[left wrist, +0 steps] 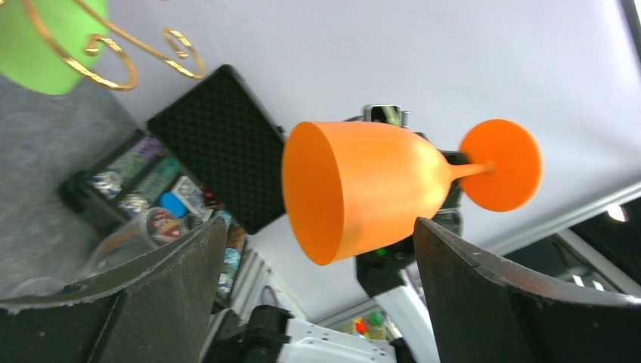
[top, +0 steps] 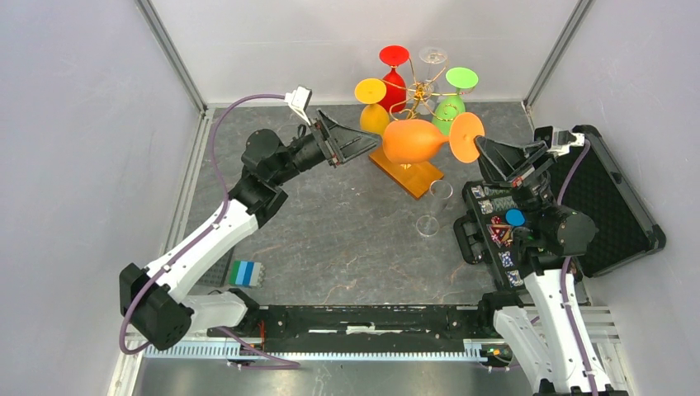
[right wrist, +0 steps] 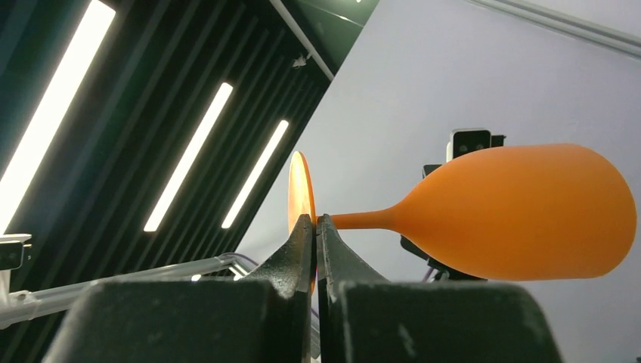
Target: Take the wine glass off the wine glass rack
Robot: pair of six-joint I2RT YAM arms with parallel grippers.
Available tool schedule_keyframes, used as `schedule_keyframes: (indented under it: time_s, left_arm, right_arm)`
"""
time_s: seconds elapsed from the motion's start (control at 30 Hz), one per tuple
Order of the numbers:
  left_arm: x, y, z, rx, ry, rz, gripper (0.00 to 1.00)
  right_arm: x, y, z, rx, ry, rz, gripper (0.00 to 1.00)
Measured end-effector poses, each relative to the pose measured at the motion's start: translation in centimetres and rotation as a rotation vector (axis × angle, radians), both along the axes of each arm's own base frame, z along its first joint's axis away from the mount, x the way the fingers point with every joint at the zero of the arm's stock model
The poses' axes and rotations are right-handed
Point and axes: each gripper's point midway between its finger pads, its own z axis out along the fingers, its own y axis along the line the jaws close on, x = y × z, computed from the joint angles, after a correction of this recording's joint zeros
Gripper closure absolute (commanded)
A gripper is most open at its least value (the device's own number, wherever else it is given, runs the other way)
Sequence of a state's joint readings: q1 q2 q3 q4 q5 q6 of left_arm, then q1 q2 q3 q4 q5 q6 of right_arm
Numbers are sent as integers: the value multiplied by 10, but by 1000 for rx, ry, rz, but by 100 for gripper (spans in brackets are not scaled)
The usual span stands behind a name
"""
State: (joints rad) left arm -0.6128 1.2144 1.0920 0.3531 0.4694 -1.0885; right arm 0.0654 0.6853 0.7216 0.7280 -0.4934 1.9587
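Note:
An orange wine glass [top: 417, 140] lies sideways in the air, off the gold wire wine glass rack [top: 421, 92], above the rack's amber base [top: 410, 173]. My right gripper [top: 480, 147] is shut on the glass's round foot [right wrist: 299, 189], and the bowl [right wrist: 521, 212] points away from it. My left gripper [top: 371, 144] is open, its fingers either side of the bowl's mouth [left wrist: 370, 189] without touching. A curled arm of the rack [left wrist: 113, 49] shows at the top left of the left wrist view.
Red [top: 394, 59], yellow [top: 371, 92], green [top: 459, 81] and clear [top: 432, 55] glasses hang on the rack. A clear glass [top: 431, 210] stands on the table beside an open black tool case [top: 611, 202]. A blue-green block [top: 245, 272] lies near the left arm.

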Motion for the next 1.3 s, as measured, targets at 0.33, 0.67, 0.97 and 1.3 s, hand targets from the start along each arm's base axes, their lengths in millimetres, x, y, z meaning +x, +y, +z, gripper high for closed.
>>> schedule_keyframes:
  time_s: [0.33,0.67,0.97,1.3]
  left_arm:
    - [-26,-4,40,-223,44,-185,22]
    - [-40,-13,49,-289,76,-277,36]
    - [-51,-10,59,-325,56,-329,68]
    - [-58,-10,61,-318,35,-354,98]
  right_arm:
    - [-4,-1,8,33,-26,30,100]
    - [-4,2,2,40,-16,48,100]
    - [2,-1,-10,81,8,42,100]
    - [13,0,-28,99,60,54,76]
